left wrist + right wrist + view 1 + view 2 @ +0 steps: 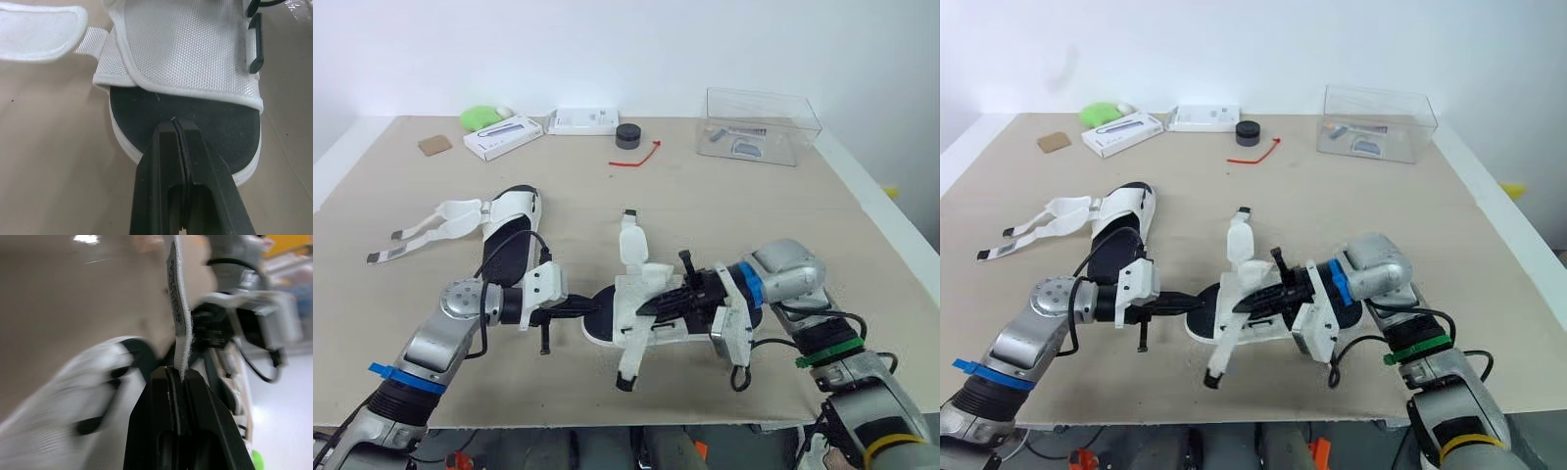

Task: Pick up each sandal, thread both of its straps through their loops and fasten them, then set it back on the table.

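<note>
Currently the right gripper (178, 374) has its fingers clamped on a white strap (180, 308) of the near sandal (636, 294), which sits at the middle of the desk (734, 215), toward its near edge. The left gripper (174, 123) has its fingers pressed together with nothing between them. Its tip rests on the black insole at the sandal's left end, apparently pinning the shoe.

An upright strap (631, 245) rises from the sandal and a trailing strap (628, 364) runs toward the near edge; I cannot tell which one the right fingers hold. A black loop (255, 46) sits on the mesh upper.

This looks like the threading step on the first sandal. Next, the strap's free end needs steering into its loop while the left side steadies the shoe. The second sandal (509, 230) lies farther left, its loose straps (431, 227) unfastened.
</note>
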Motion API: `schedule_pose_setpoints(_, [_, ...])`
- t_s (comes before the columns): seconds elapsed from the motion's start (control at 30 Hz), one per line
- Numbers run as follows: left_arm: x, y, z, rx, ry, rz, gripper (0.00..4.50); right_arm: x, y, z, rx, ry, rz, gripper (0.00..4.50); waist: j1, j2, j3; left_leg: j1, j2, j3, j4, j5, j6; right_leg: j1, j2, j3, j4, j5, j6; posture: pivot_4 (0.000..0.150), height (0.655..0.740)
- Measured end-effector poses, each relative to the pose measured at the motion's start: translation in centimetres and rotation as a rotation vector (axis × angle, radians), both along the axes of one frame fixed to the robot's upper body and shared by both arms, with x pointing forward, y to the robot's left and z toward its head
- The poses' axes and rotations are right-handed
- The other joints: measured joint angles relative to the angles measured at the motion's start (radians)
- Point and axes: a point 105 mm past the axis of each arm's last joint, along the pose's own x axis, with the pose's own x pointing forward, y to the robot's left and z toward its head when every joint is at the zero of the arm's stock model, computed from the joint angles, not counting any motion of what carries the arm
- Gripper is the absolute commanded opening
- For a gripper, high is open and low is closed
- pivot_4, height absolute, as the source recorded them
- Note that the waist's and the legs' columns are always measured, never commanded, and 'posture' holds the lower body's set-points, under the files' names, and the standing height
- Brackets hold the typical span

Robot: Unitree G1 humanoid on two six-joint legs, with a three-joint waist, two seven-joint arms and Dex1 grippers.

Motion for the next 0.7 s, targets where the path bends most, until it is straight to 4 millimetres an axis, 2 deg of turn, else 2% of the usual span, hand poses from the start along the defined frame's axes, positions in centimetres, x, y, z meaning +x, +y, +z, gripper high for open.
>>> schedule_pose_setpoints(0.03, [0.1, -0.1, 0.1, -0.003, -0.003, -0.002, 0.0, 0.1, -0.1, -0.1, -0.02, -0.026, 0.016, 0.07, 0.0, 0.0, 0.0, 0.001, 0.0, 0.001, 0.0, 0.0, 0.0, 0.001, 0.0, 0.001, 0.0, 0.0, 0.0, 0.15, 0.74])
schedule_pose_setpoints(0.13, [0.3, -0.3, 0.4, -0.007, -0.003, -0.002, 0.0, 0.5, -0.7, -0.1, -0.057, -0.051, 0.021, 0.98, 0.0, 0.0, 0.0, 0.003, 0.001, 0.003, 0.0, 0.0, 0.0, 0.001, 0.0, 0.003, 0.0, 0.0, -0.001, 0.15, 0.74])
schedule_pose_setpoints(0.33, [0.2, -0.4, 0.3, -0.006, 0.0, 0.0, 0.0, 0.6, -1.2, 0.5, -0.015, -0.051, 0.026, 3.71, 0.0, 0.0, 0.0, 0.004, 0.002, 0.005, -0.002, 0.0, 0.001, 0.001, -0.001, 0.007, 0.001, 0.0, -0.001, 0.15, 0.74])
schedule_pose_setpoints(0.57, [0.2, -0.3, 0.1, 0.001, 0.003, 0.002, 0.0, 0.8, -3.1, 1.5, -0.023, -0.014, -0.053, 3.71, 0.001, 0.0, 0.0, 0.004, 0.002, 0.008, -0.002, -0.001, 0.002, 0.001, -0.002, 0.01, 0.001, 0.0, 0.0, 0.15, 0.74])
schedule_pose_setpoints(0.63, [0.2, -0.5, 0.1, -0.002, 0.003, -0.004, 0.0, 1.1, -3.3, 1.5, 0.002, 0.05, -0.105, 3.71, 0.001, 0.0, 0.0, 0.004, 0.002, 0.008, -0.002, -0.001, 0.002, 0.001, -0.002, 0.011, 0.001, 0.0, 0.0, 0.15, 0.74])
schedule_pose_setpoints(0.7, [0.1, -1.1, 0.1, -0.009, 0.006, -0.023, 0.0, 1.6, -4.2, 2.1, 0.097, 0.276, -0.27, 3.71, 0.005, 0.0, 0.0, 0.004, 0.001, 0.008, -0.002, -0.001, 0.002, 0.0, -0.003, 0.01, 0.001, 0.0, 0.0, 0.15, 0.74])
